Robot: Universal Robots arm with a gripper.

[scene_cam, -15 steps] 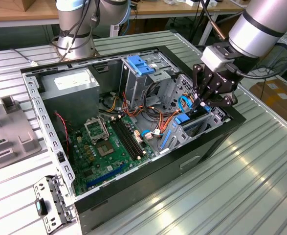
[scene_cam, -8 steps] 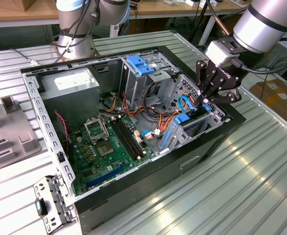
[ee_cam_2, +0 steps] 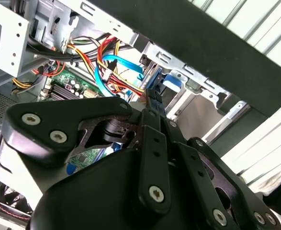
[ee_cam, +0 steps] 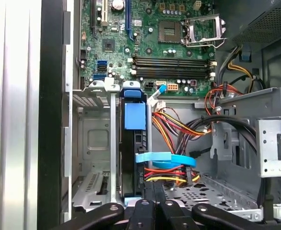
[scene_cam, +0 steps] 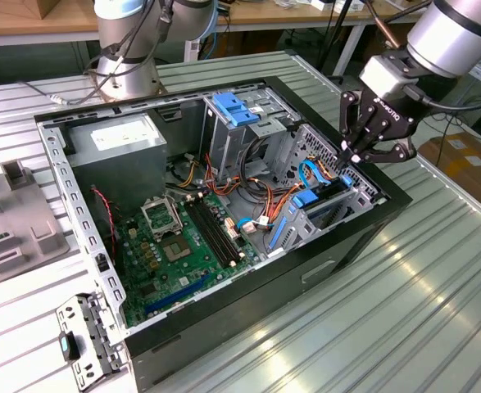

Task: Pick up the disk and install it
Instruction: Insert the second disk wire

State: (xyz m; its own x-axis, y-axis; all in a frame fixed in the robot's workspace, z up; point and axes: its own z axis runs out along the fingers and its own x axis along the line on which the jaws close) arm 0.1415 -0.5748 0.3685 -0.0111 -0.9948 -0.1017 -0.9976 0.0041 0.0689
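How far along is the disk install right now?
The disk already stands on edge in the drive cage, next to the case wall. The hand sits right at its end, fingers together. Whether it is fully seated is unclear; a blue cable crosses it.

A ribbed, silvery metal tabletop [scene_cam: 437, 286] reflects bright light. Behind its far edge stand wooden desks [scene_cam: 27, 20], and a cardboard box [scene_cam: 469, 160] sits at the exterior view's right edge.

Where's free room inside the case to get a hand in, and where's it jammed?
Free: the empty grey metal bay slot between the black case wall and the upright blue-edged disk. Crowded: beyond the disk, the orange, yellow and red cable bundle and flat blue cable fill the gap toward the green motherboard. The black gripper sits at the disk's end.
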